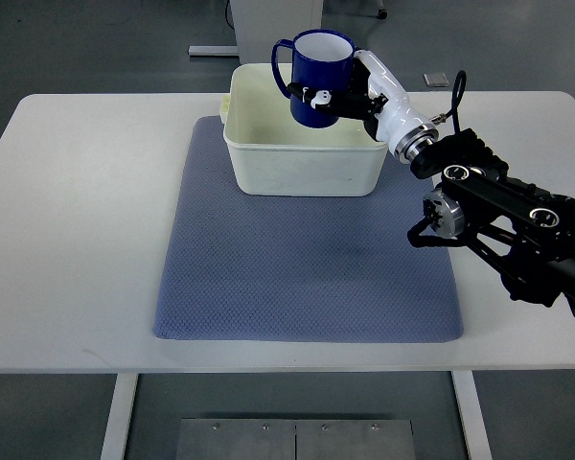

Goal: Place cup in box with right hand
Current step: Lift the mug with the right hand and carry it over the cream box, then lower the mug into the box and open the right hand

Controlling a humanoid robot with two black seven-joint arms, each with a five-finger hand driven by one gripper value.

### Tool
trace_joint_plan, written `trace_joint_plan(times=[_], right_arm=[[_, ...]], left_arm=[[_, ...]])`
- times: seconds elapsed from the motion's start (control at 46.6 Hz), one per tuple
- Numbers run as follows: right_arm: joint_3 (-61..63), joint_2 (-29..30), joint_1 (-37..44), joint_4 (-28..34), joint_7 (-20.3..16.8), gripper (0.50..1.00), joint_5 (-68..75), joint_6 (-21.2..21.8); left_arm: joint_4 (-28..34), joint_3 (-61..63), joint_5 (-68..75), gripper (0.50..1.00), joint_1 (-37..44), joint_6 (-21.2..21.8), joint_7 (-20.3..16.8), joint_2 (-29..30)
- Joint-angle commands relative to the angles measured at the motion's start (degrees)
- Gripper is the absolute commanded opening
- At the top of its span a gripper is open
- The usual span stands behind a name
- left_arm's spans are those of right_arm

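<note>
Top view showed the right hand, white-shelled with dark fingers, wrapped tight around the side of the dark blue handled cup. Its arm reached in from the picture's right edge, over the far right corner of the box. The cup was upright, its pale inside facing up and its loop handle pointing to the picture's left. It hung over the open top of the cream rectangular plastic box, toward the far right part, and looked to be above the rim, not resting on the bottom; how high it was could not be told. The box sat at the far edge of the blue-grey woven mat, which lay on the white desk. No left arm appeared. Judging from this, the pick-up and carry were done; what was left was to lower the cup onto the box floor, let go and draw the hand clear.
</note>
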Motion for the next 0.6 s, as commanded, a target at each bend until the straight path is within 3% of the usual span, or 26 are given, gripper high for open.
trace_joint_plan(times=[0.0, 0.579], right_arm=[[0.01, 1.87, 0.77, -1.95, -0.07, 0.5, 0.02, -0.44], [-0.25, 6.44, 1.12, -12.05, -1.48, 0.5, 3.18, -5.8]], left_arm=[[0.0, 0.0, 0.0, 1.0, 0.01, 0.04, -0.01, 0.0], [0.0, 0.0, 0.0, 1.0, 0.01, 0.04, -0.01, 0.0]])
